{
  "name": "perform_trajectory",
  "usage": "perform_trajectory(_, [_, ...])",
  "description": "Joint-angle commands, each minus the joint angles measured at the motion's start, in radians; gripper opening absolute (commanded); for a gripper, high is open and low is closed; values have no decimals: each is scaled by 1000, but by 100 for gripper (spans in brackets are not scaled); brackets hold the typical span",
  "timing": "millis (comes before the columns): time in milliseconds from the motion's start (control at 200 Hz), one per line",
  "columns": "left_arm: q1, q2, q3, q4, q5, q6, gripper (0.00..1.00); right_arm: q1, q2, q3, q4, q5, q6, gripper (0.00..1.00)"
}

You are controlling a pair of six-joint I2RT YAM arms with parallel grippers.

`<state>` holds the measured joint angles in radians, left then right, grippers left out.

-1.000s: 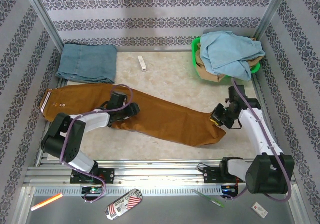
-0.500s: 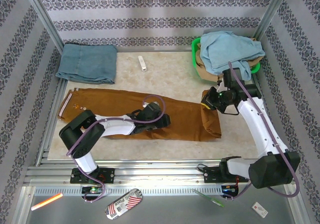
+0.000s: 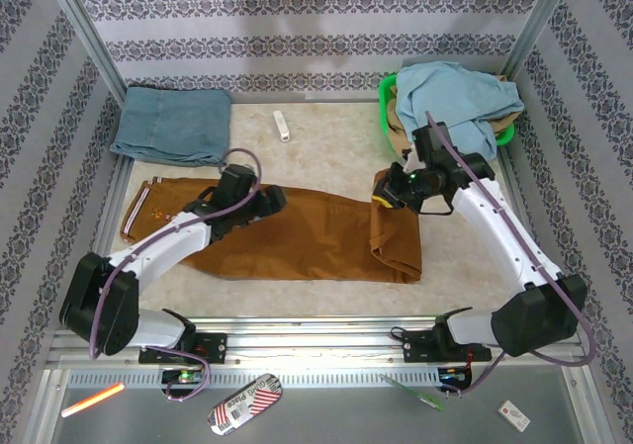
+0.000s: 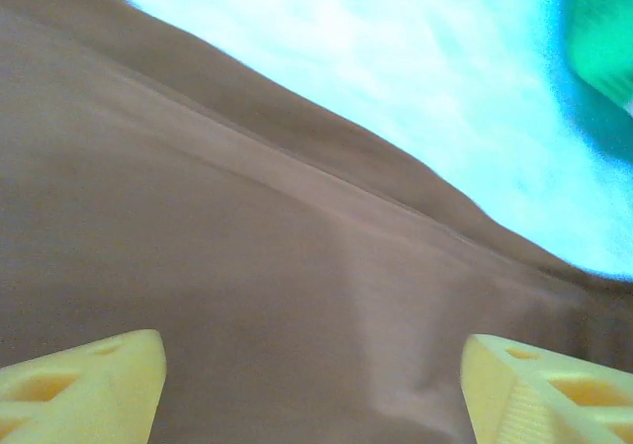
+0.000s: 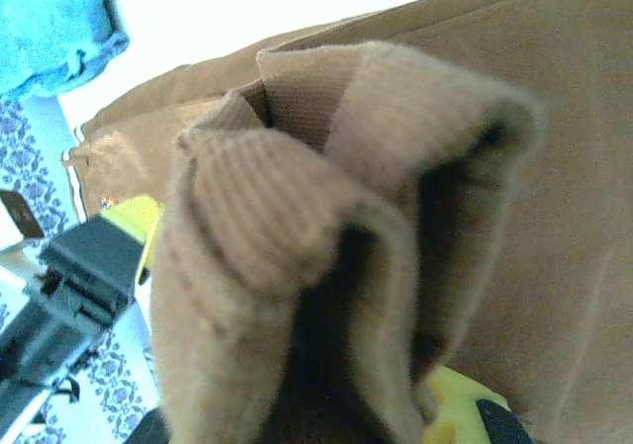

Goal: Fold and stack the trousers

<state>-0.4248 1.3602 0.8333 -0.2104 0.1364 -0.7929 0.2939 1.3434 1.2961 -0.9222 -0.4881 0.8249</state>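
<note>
The rust-brown trousers point(image 3: 297, 236) lie across the table, with the waistband point(image 3: 134, 212) at the left and a fold at the right point(image 3: 398, 246). My right gripper point(image 3: 381, 193) is shut on the bunched leg ends point(image 5: 297, 217) and holds them above the lower legs; one yellow finger point(image 5: 465, 414) shows under the cloth. My left gripper point(image 3: 272, 199) hovers low over the thigh part, open. In the left wrist view its yellow fingertips point(image 4: 79, 385) stand wide apart over flat brown cloth point(image 4: 297, 266), with nothing between them.
A folded denim-blue cloth point(image 3: 173, 123) lies at the back left. A green basket point(image 3: 388, 98) with light-blue cloth point(image 3: 455, 103) stands at the back right, close behind the right arm. A small white object point(image 3: 283, 126) lies at the back middle.
The right gripper has carried the leg ends up and leftward, doubling the legs over. The left gripper slid right along the trousers, then back left, and its jaws widened. The trousers lie straighter.
</note>
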Motion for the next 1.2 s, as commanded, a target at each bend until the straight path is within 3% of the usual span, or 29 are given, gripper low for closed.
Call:
perform_trajectory(0, [39, 23, -86, -177, -43, 93, 78, 67, 41, 52, 69, -10, 58, 0])
perform_trajectory(455, [76, 116, -201, 13, 15, 78, 77, 317, 305, 173, 191, 143, 156, 0])
perform_trajectory(1194, [80, 91, -249, 42, 52, 95, 77, 430, 658, 288, 371, 71, 322, 0])
